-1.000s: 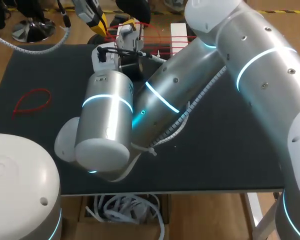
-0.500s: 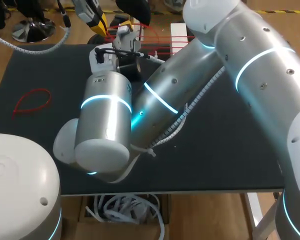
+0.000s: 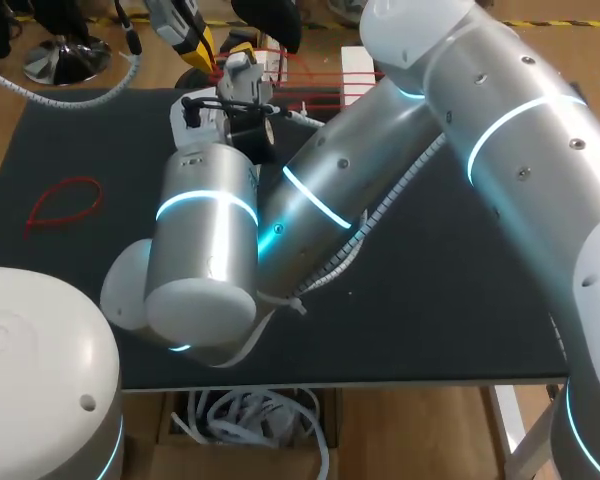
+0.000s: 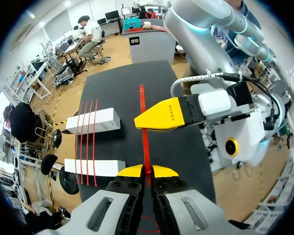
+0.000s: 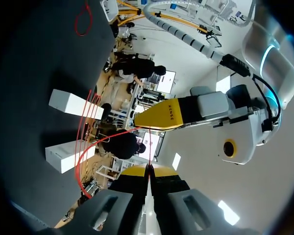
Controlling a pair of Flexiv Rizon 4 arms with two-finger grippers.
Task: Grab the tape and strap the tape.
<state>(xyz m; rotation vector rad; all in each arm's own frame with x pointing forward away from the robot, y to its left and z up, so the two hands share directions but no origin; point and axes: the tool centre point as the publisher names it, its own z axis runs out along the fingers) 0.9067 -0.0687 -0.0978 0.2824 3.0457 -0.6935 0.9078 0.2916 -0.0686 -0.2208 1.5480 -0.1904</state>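
Observation:
A red tape strand (image 4: pixel 143 129) runs straight ahead from my left gripper (image 4: pixel 147 170), which is shut on it. My right gripper (image 4: pixel 138 122) crosses the same strand a little further on, its yellow fingers closed over it. In the right wrist view my right gripper (image 5: pixel 148 169) is shut on a thin red strand (image 5: pixel 149 147) that leads up to my left gripper (image 5: pixel 138 122). Two white blocks (image 4: pixel 93 121) (image 4: pixel 94 168) lie side by side with four red tapes (image 4: pixel 86 142) across them. In the head view both grippers (image 3: pixel 194 42) (image 3: pixel 242 62) meet at the table's far edge by the blocks (image 3: pixel 356 62).
A loose red tape loop (image 3: pixel 64 202) lies on the black table (image 3: pixel 450 280) at the left. My right arm (image 3: pixel 330 190) stretches across the table's middle from the right. A bin of white cables (image 3: pixel 250 420) sits below the front edge.
My right arm has drifted slightly left. Both grippers stay shut on the red tape.

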